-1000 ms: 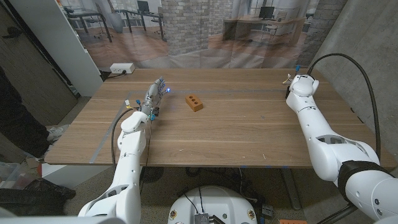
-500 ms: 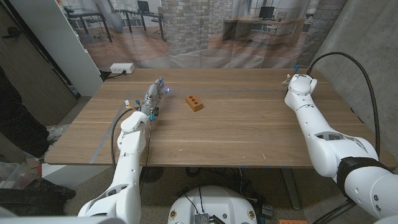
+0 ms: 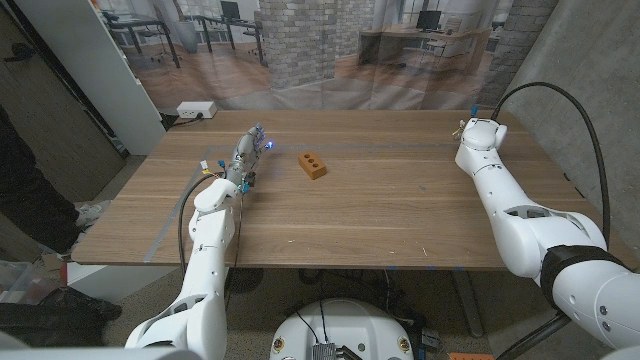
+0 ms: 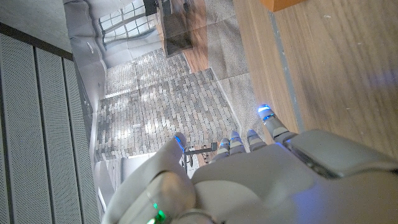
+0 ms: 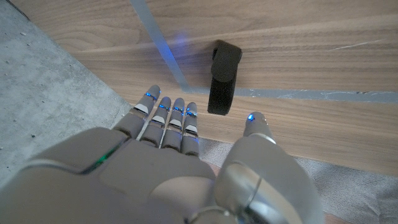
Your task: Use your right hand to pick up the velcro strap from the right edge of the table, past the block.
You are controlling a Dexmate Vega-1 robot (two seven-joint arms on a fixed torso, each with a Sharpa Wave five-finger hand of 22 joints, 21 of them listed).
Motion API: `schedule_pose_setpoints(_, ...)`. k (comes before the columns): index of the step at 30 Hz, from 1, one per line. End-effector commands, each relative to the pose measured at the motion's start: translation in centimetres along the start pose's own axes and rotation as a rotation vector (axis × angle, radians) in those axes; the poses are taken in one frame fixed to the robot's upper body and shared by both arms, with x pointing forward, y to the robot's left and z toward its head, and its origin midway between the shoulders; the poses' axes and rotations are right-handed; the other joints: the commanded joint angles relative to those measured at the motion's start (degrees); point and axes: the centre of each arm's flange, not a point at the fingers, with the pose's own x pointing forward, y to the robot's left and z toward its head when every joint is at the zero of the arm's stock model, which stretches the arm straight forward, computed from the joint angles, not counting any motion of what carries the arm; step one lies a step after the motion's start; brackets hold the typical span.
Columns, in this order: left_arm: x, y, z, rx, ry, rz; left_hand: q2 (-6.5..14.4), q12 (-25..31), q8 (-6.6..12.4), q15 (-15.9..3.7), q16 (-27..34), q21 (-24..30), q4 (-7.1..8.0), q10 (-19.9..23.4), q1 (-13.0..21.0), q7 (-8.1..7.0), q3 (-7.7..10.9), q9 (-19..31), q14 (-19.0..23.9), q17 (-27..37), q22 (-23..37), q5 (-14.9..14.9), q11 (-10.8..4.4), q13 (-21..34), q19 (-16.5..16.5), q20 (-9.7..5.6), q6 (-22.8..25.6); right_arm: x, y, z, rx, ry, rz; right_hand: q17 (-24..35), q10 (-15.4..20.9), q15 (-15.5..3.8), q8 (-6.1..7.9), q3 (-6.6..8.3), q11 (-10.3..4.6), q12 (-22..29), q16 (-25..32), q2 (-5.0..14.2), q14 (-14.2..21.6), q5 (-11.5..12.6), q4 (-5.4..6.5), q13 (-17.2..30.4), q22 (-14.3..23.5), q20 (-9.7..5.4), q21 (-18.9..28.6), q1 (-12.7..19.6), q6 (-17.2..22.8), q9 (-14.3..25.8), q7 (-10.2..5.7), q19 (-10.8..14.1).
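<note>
The black velcro strap [image 5: 222, 78] lies on the wooden table [image 3: 400, 200] close to its edge, on a grey tape line. My right hand [image 5: 186, 162] hovers just short of it with its fingers [image 5: 168, 118] spread and straight, the thumb on the strap's other side; it holds nothing. In the head view my right hand [image 3: 470, 129] is at the table's far right edge, and its wrist hides the strap. The orange block [image 3: 314, 166] sits left of the table's middle. My left hand [image 3: 246, 153] is stretched out to the left of the block, holding nothing.
A grey wall panel [image 3: 590, 80] stands close beyond the table's right edge. A white box [image 3: 196, 109] lies on the table at the far left corner. A person in dark clothes [image 3: 20, 170] stands at the left. Grey carpet [image 5: 56, 81] shows past the table's edge.
My right arm has shifted slightly left and toward the table's far edge. The left arm and the block have not moved.
</note>
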Motion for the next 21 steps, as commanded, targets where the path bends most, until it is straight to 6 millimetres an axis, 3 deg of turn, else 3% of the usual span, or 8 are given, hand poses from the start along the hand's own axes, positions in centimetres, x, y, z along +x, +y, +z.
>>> schedule_pose_setpoints(1, 0.24, 0.06, 0.09, 0.003, -0.001, -0.004, -0.5, 0.2, 0.16, 0.18, 0.0, -0.2, -0.37, -0.6, 0.2, 0.11, 0.07, 0.2, -1.5, 0.2, 0.2, 0.3, -0.03, 0.2, -2.2, 0.26, -0.7, 0.28, 0.15, 0.12, -0.01, 0.017, 0.018, 0.2, 1.1, -0.1, 0.36, -0.33, -0.16, 0.3, 0.3, -0.18, 0.8, 0.5, -0.03, 0.2, 0.1, -0.24, -0.1, 0.3, 1.0, 0.1, -0.04, 0.8)
schedule_pose_setpoints(14, 0.43, 0.03, 0.21, 0.006, -0.003, -0.008, -0.6, 0.2, 0.17, 0.25, 0.0, -0.4, -0.44, -0.6, 0.2, 0.15, 0.0, 0.2, -1.5, 0.2, 0.2, 0.3, -0.05, 0.2, -2.1, 0.23, -0.7, 0.43, 0.41, -0.01, -0.012, 0.023, 0.029, 0.3, 8.3, -1.16, 1.73, -0.79, 0.14, 1.5, 1.0, 0.41, 7.2, 0.8, 0.05, 0.3, 0.1, -0.63, 0.0, 0.3, 8.8, 0.1, -0.46, 3.0)
schedule_pose_setpoints(21, 0.3, 0.1, 0.16, 0.002, -0.005, -0.006, -0.6, 0.2, 0.2, 0.21, 0.0, -0.5, -0.47, -0.6, 0.1, 0.21, -0.04, 0.2, -1.5, 0.2, 0.2, 0.3, -0.01, 0.2, -2.1, 0.21, -0.6, 0.38, 0.41, 0.22, -0.027, 0.021, 0.02, 0.3, 12.2, -2.12, 2.3, -0.63, 0.03, 2.1, 1.4, 0.85, 11.0, 1.1, -0.53, 0.4, 0.2, -1.05, 0.1, 1.4, 12.8, 0.1, -1.06, 4.6)
